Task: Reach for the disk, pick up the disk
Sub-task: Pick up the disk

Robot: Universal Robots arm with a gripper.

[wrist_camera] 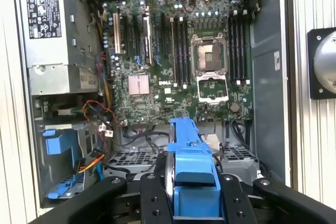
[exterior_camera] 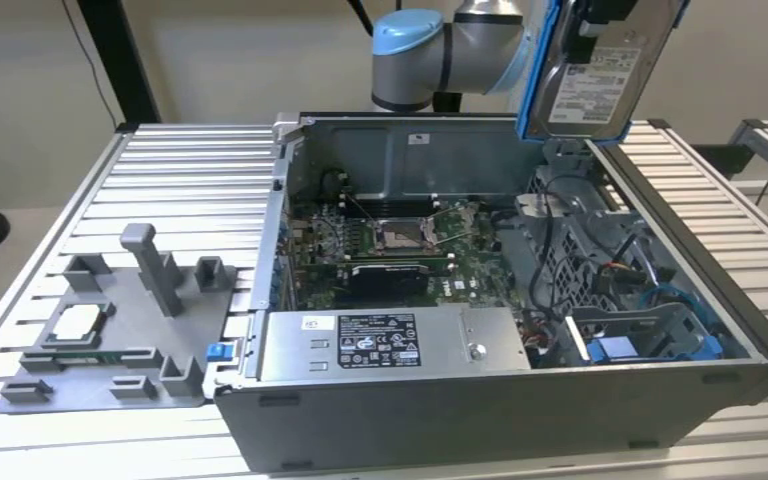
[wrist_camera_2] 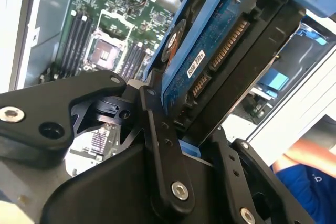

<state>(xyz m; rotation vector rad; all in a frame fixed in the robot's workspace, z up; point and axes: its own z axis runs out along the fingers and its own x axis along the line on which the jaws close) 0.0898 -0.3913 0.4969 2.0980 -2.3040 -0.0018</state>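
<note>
The disk (exterior_camera: 595, 80), a silver metal drive with a white label in a blue bracket, hangs upright above the back right corner of the open computer case (exterior_camera: 518, 400). My gripper (wrist_camera: 191, 198) is shut on it. In both wrist views the black fingers (wrist_camera_2: 160, 145) clamp the disk's upper end from both sides. The second wrist view shows the disk's blue circuit board and connector (wrist_camera_2: 210, 51). Its blue bracket edge (wrist_camera: 190, 156) faces the camera in the first wrist view, over the motherboard (wrist_camera: 173, 66).
Inside the case are a power supply (exterior_camera: 384, 342), cables and a blue drive bay (exterior_camera: 631, 345). A grey fixture tray (exterior_camera: 104, 340) holding a square chip lies on the slatted table at the exterior view's left. A person's blue sleeve (wrist_camera_2: 299, 187) is beside the case.
</note>
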